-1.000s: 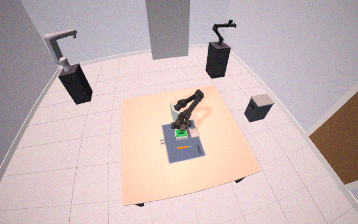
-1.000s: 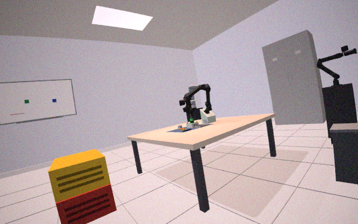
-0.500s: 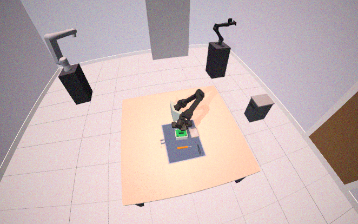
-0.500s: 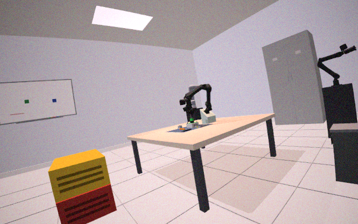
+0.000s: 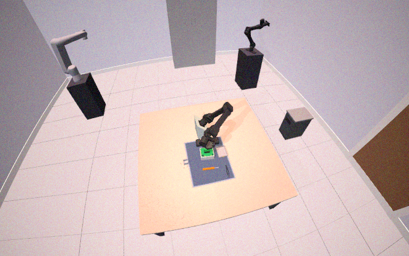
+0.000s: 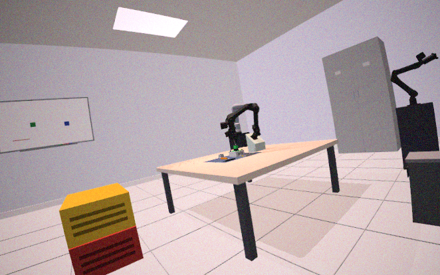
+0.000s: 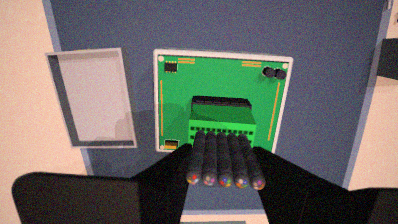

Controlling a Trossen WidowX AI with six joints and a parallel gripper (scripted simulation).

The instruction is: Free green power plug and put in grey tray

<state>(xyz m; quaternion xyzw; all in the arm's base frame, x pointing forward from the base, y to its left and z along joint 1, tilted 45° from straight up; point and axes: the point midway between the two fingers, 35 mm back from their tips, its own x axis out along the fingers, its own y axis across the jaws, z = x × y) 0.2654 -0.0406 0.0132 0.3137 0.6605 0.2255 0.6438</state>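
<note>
My gripper (image 5: 208, 147) (image 6: 235, 145) (image 7: 221, 152) is shut on the green power plug (image 6: 235, 147) (image 7: 222, 127), whose dark wires stick up between the fingers in the wrist view. The plug is still in the black socket (image 5: 207, 152) (image 7: 221, 101) on the circuit board (image 6: 236, 154) (image 7: 175, 92). The socket's back edge and slots show beyond the plug; its front is hidden. The fingers hide the plug's lower part in the wrist view. The grey tray (image 5: 221, 151) (image 7: 100, 90) is empty, left of the board in the wrist view.
The board and tray stand on a blue mat (image 5: 199, 179) (image 7: 325, 115). An orange-handled screwdriver (image 5: 208, 168) and a thin black tool (image 5: 227, 170) also lie there. A pale slanted block (image 5: 198, 127) (image 6: 256, 143) stands beside the arm. A dark object (image 7: 389, 59) shows at the wrist view's right edge.
</note>
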